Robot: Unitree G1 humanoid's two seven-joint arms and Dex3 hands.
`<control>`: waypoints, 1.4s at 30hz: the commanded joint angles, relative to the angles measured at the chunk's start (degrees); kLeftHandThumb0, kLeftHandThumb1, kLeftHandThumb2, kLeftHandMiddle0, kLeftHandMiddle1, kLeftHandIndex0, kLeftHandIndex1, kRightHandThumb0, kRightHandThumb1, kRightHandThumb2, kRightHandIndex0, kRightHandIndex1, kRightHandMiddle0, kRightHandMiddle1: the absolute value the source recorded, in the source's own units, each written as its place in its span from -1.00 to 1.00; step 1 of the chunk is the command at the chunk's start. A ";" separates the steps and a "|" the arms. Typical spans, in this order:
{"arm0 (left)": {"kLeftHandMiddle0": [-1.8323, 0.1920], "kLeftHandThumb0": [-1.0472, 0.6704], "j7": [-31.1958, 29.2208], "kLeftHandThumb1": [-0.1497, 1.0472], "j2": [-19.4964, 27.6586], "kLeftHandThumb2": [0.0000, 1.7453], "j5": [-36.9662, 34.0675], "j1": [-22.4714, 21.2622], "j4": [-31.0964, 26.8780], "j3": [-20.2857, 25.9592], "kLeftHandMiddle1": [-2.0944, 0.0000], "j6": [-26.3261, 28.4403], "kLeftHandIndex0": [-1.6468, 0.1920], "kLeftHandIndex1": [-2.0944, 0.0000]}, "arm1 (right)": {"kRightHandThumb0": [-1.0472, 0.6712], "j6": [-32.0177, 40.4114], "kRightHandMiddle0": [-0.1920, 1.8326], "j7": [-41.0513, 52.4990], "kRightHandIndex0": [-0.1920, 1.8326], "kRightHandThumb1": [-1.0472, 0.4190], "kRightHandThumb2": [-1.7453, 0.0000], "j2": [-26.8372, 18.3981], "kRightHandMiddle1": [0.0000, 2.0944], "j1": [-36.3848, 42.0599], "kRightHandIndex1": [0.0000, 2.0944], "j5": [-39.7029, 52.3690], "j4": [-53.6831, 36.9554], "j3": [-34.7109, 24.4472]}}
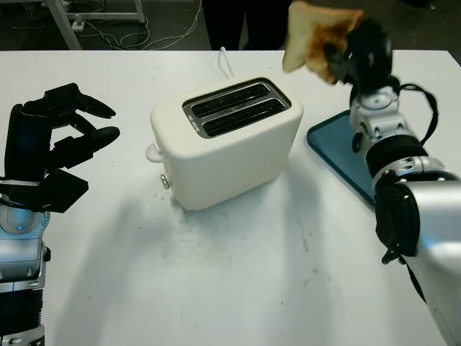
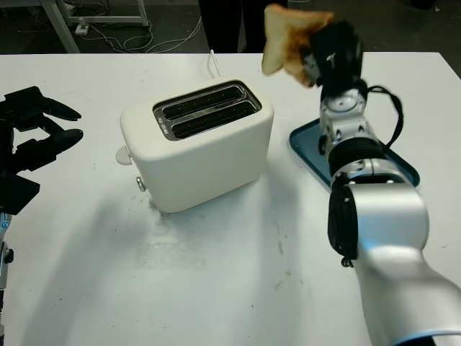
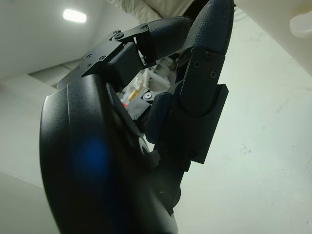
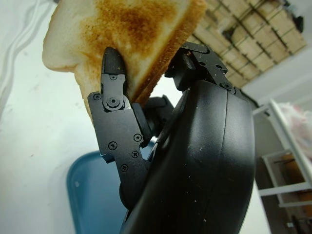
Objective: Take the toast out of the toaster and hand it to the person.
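The right hand (image 1: 356,50) was raised near the table's far edge, its fingers (image 4: 114,92) clamped on a browned slice of toast (image 1: 317,40) held above the white table (image 1: 238,274). A cream two-slot toaster (image 1: 227,140) stood mid-table, a blue tray (image 1: 338,151) just beside it. The left hand (image 1: 61,140) was held nearly closed over the table's left side, grasping nothing.

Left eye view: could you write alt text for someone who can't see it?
The right robot hand holds a slice of toast high beyond a white toaster and blue tray. The left robot hand, nearly closed, hovers left of the toaster.
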 commanded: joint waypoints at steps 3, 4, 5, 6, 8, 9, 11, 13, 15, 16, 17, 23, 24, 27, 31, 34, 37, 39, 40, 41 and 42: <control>-0.18 -0.75 0.28 0.79 -0.36 -0.91 0.07 0.70 -0.26 0.04 -0.09 -0.16 -0.11 0.08 | 0.02 3.28 -0.51 -0.41 -0.20 -0.83 0.58 1.12 0.66 0.87 0.67 0.35 0.66 -0.62; -0.17 -0.75 0.28 0.79 -0.30 -0.91 0.04 0.63 0.03 0.04 -0.09 -0.57 -0.11 0.08 | 0.02 3.43 -0.55 -0.31 -0.22 -0.83 0.58 1.27 0.64 1.13 0.67 0.17 0.69 -0.49; -0.17 -0.75 0.24 0.79 -0.24 -0.91 0.03 0.60 0.14 0.04 -0.09 -0.67 -0.11 0.08 | 0.03 3.43 -0.56 -0.42 -0.26 -0.83 0.58 1.44 0.65 1.37 0.67 0.02 0.69 -0.38; -0.17 -0.75 0.13 0.79 -0.23 -0.91 -0.10 0.58 0.18 0.04 -0.09 -0.56 -0.11 0.08 | 0.03 3.17 -0.58 -0.47 -0.30 -0.83 0.58 1.67 0.63 1.74 0.67 0.10 0.68 -0.49; -0.17 -0.75 -0.03 0.79 -0.29 -0.91 -0.33 0.54 0.20 0.02 -0.09 -0.26 -0.11 0.08 | 0.02 3.41 -0.58 -0.51 -0.32 -0.83 0.59 2.04 0.63 2.10 0.67 0.32 0.72 -0.74; -0.17 -0.75 -0.07 0.79 -0.36 -0.91 -0.41 0.51 0.14 -0.03 -0.09 -0.02 -0.12 0.08 | 0.00 4.01 -0.62 -0.37 -0.37 -0.83 0.58 2.24 0.59 2.07 0.67 0.73 0.73 -1.13; -0.18 -0.75 -0.07 0.79 -0.41 -0.92 -0.52 0.36 0.44 -0.09 -0.09 -0.35 -0.12 0.08 | -0.04 5.12 -0.61 -0.31 -0.51 -0.83 0.57 2.62 0.28 1.85 0.59 1.51 0.66 -2.06; -0.18 -0.75 0.03 0.79 -0.44 -0.92 -0.56 0.17 0.95 -0.14 -0.08 -0.84 -0.12 0.08 | -0.04 5.31 -0.54 -0.29 -0.61 -0.83 0.58 2.60 0.05 1.81 0.53 0.85 0.58 -1.78; -0.18 -0.75 0.01 0.79 -0.46 -0.92 -0.65 0.06 1.20 -0.16 -0.08 -0.90 -0.12 0.08 | -0.01 4.56 -0.53 -0.20 -0.47 -0.83 0.57 2.48 0.43 2.02 0.64 0.26 0.51 -1.40; -0.18 -0.75 0.01 0.79 -0.47 -0.92 -0.69 0.01 1.33 -0.18 -0.08 -0.96 -0.12 0.08 | 0.01 4.07 -0.52 -0.29 -0.41 -0.83 0.58 2.46 0.54 2.16 0.65 0.17 0.49 -1.40; -0.18 -0.75 0.02 0.79 -0.44 -0.92 -0.64 -0.02 1.43 -0.21 -0.08 -1.04 -0.12 0.08 | 0.01 3.71 -0.51 -0.30 -0.35 -0.83 0.59 2.47 0.60 2.26 0.66 0.31 0.47 -1.58; -0.18 -0.76 0.07 0.79 -0.40 -0.92 -0.76 -0.09 1.56 -0.31 -0.08 -1.24 -0.12 0.09 | 0.02 2.57 -0.47 0.27 -0.27 -0.83 0.59 2.47 0.67 2.47 0.67 1.19 0.40 -2.82; -0.19 -0.76 0.04 0.79 -0.42 -0.92 -0.88 -0.08 1.57 -0.31 -0.07 -1.25 -0.13 0.09 | 0.02 2.67 -0.47 0.44 -0.27 -0.83 0.58 2.51 0.67 2.40 0.67 1.58 0.40 -3.38; -0.19 -0.75 -0.02 0.79 -0.47 -0.94 -1.20 -0.06 1.68 -0.31 -0.07 -1.43 -0.13 0.09 | -0.01 3.56 -0.61 0.58 -0.33 -0.83 0.58 2.57 0.62 2.02 0.67 2.26 0.32 -4.37; -0.19 -0.76 0.31 0.79 -0.55 -0.94 -0.78 0.18 1.25 -0.23 -0.07 -0.97 -0.14 0.09 | -0.04 4.20 -0.67 0.35 -0.45 -0.83 0.57 2.52 0.17 1.54 0.67 2.51 0.13 -4.71; -0.20 -0.77 0.28 0.79 -0.55 -0.93 -0.87 0.25 1.26 -0.18 -0.07 -1.13 -0.14 0.09 | 0.00 3.32 -0.60 0.56 -0.32 -0.83 0.55 2.00 0.52 1.84 0.67 1.15 0.17 -3.31; -0.20 -0.77 0.29 0.79 -0.71 -0.94 -0.93 0.38 0.93 -0.10 -0.07 -0.64 -0.14 0.09 | 0.00 3.32 -0.65 1.11 -0.25 -0.83 0.55 1.97 0.61 1.76 0.67 2.05 0.11 -3.95; -0.19 -0.77 0.51 0.79 -0.64 -0.94 -0.49 0.44 1.00 -0.06 -0.08 -0.95 -0.13 0.09 | -0.01 3.35 -0.69 1.39 -0.25 -0.83 0.54 2.18 0.65 1.51 0.67 3.09 -0.06 -4.97; -0.19 -0.77 0.52 0.79 -0.64 -0.93 -0.48 0.45 1.08 -0.04 -0.08 -1.16 -0.13 0.09 | -0.01 3.18 -0.69 1.55 -0.26 -0.83 0.54 2.16 0.66 1.47 0.67 3.17 -0.10 -5.04; -0.19 -0.76 0.47 0.79 -0.64 -0.93 -0.61 0.42 1.22 -0.03 -0.08 -1.47 -0.13 0.08 | 0.00 2.94 -0.66 1.74 -0.27 -0.83 0.53 2.10 0.66 1.46 0.67 3.07 -0.14 -4.96; -0.19 -0.76 0.40 0.79 -0.65 -0.93 -0.78 0.40 1.29 -0.01 -0.08 -1.59 -0.13 0.08 | 0.01 2.74 -0.64 1.96 -0.27 -0.83 0.53 2.02 0.66 1.46 0.67 2.92 -0.16 -4.83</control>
